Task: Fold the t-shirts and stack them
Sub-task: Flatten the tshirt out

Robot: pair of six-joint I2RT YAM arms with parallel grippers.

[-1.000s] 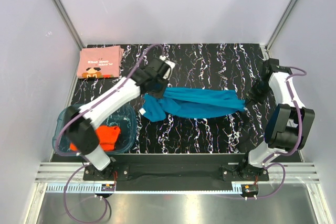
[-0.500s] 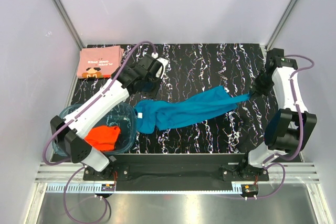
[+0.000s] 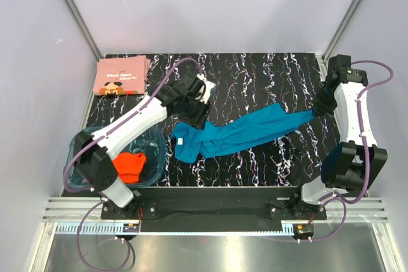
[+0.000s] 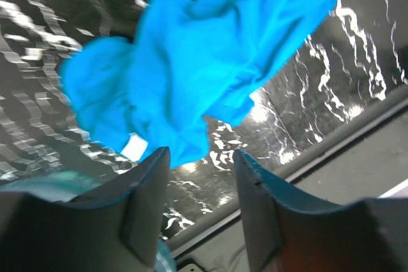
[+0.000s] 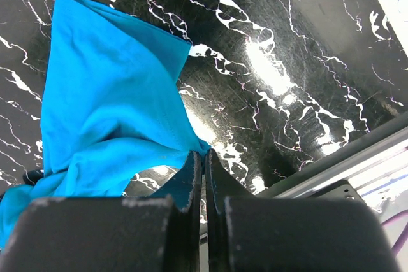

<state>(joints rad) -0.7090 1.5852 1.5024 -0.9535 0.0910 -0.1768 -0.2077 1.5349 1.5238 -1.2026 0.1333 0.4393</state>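
Black marbled table, a teal t-shirt strung across its middle.
Fingers of the right gripper pinch the shirt's right end; the left gripper hovers over the bunched left end, fingers parted, holding nothing. A folded salmon-pink t-shirt lies in the far left corner; an orange-red t-shirt sits in the clear tub.

From my console, I cannot read the small dark print on the salmon-pink t-shirt; the white tag on the teal-blue t-shirt is illegible.
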